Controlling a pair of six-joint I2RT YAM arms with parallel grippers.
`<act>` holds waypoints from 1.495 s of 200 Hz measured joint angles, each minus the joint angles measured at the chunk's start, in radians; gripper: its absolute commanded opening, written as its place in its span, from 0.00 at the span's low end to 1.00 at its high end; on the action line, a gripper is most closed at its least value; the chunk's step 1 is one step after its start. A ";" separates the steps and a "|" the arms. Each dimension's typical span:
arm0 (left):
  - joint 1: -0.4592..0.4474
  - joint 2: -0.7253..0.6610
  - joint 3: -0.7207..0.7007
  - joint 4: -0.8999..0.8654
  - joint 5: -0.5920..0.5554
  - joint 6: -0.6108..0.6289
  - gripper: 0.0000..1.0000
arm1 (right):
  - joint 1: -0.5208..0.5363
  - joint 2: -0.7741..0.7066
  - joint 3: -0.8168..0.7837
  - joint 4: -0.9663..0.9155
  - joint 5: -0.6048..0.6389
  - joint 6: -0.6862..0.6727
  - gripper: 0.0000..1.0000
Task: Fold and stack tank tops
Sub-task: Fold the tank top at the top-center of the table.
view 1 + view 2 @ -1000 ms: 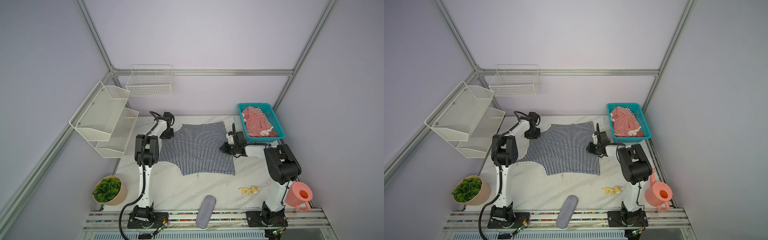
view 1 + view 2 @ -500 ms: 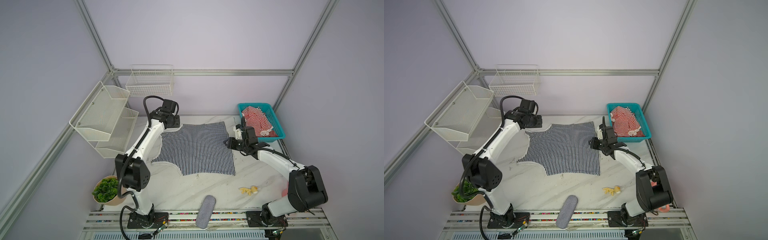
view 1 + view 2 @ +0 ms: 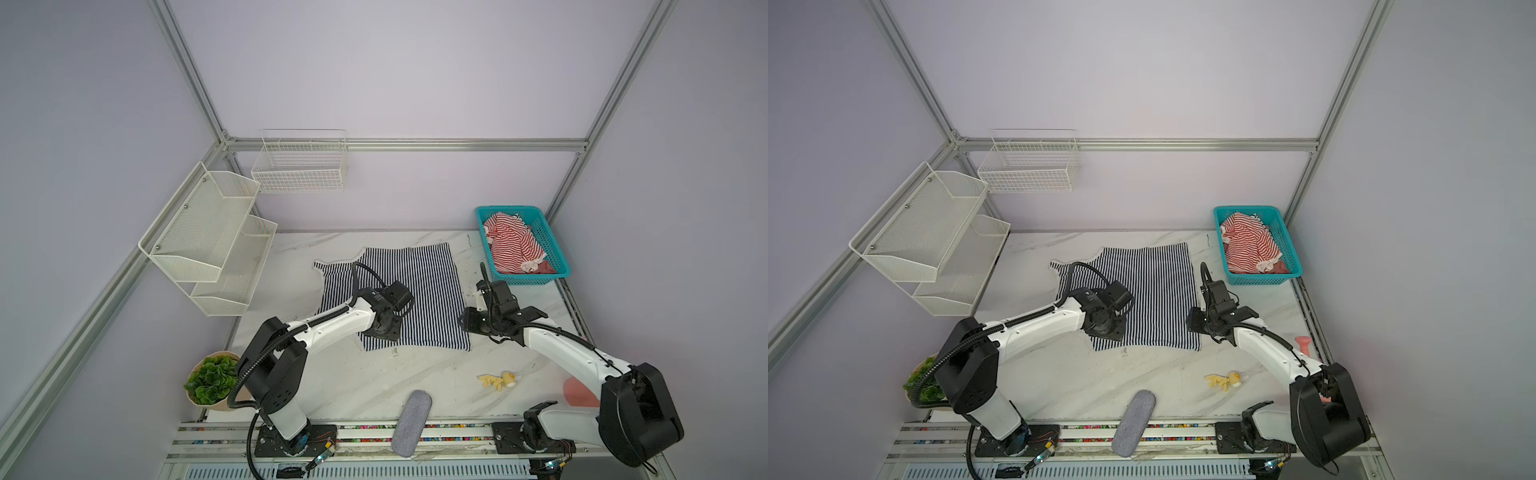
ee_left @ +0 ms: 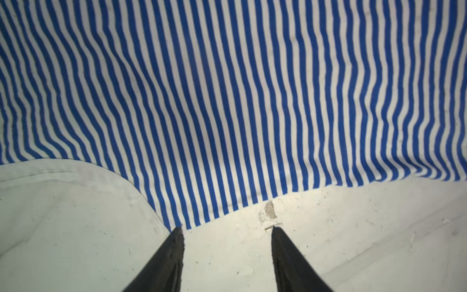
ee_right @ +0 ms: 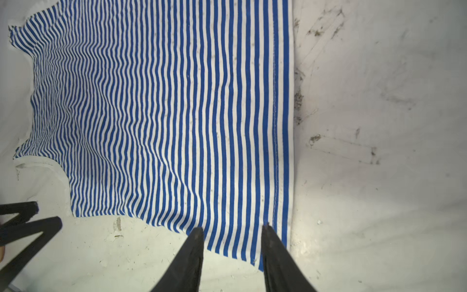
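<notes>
Moved to the near side — your left gripper point(image 4: 227, 228), right gripper point(image 5: 232, 227), both gaping empty at corners of navy-and-white striped knit tank top point(image 3: 428, 291).

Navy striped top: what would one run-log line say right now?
navy-and-white tank top: spread flat on table | left jaws: open, at shirt edge | right jaws: open, over hem corner | red-and-white tank top: in basket

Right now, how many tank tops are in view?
2. The navy-and-white tank top lies spread on the table; the red-and-white tank top is crumpled in the teal basket, which may hide more underneath.
</notes>
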 measured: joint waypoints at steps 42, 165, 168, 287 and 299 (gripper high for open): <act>-0.023 -0.120 -0.102 0.050 0.003 -0.106 0.67 | 0.024 -0.030 -0.027 -0.040 0.028 0.023 0.42; 0.002 -0.332 -0.381 0.124 -0.029 -0.366 0.65 | 0.041 -0.021 -0.090 -0.068 0.057 0.069 0.40; 0.008 -0.338 -0.386 0.127 -0.029 -0.369 0.65 | 0.041 -0.019 -0.092 -0.067 0.057 0.070 0.40; 0.129 -0.257 -0.430 0.290 0.055 -0.372 0.63 | 0.044 0.069 -0.130 -0.033 0.068 0.087 0.39; 0.129 -0.238 -0.430 0.302 0.058 -0.371 0.62 | 0.044 0.069 -0.130 -0.034 0.071 0.087 0.39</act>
